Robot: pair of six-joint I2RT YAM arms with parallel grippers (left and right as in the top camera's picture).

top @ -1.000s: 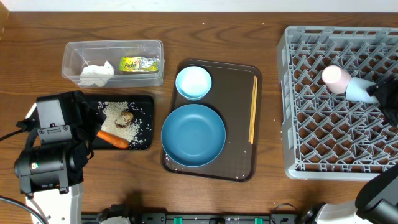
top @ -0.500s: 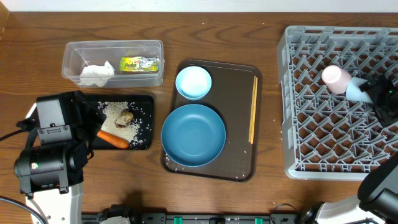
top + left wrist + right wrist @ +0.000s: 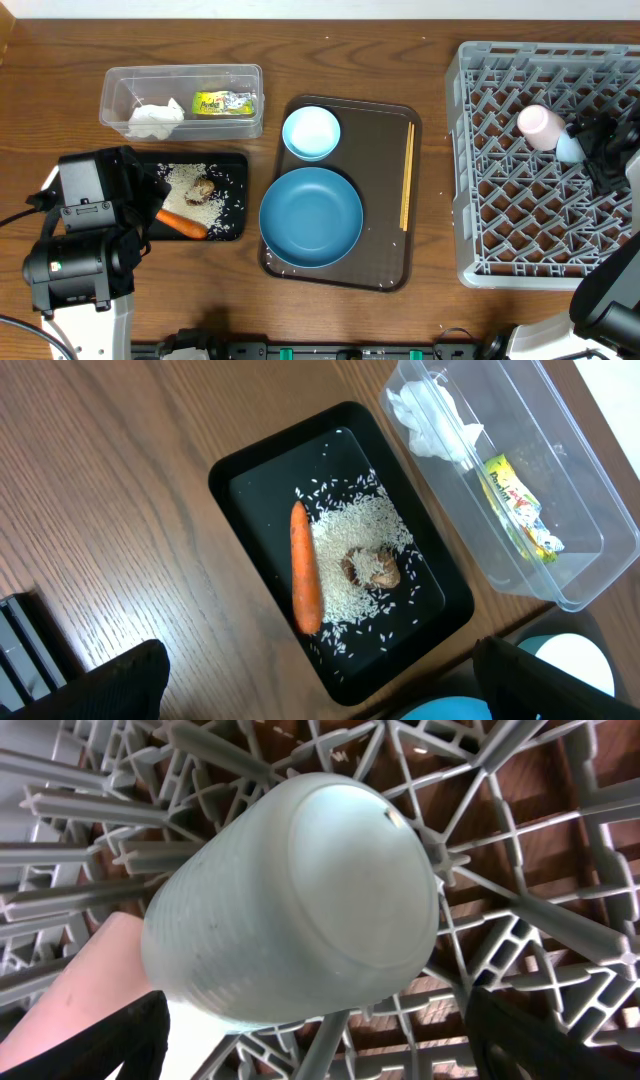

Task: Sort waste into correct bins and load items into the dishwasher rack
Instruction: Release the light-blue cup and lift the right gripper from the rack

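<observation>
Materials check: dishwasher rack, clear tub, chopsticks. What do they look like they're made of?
Rack: grey moulded plastic, matte, with thin lattice ribs and pegs.
Tub: clear plastic, glossy, with see-through walls and rounded corners.
Chopsticks: probably wood or bamboo, pale tan and dull. Too thin to see grain.

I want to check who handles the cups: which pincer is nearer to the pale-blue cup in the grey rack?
Right. The right pincer is just beside the pale-blue cup, over the rack. The left pincer hangs above the black tray, across the table.
</observation>
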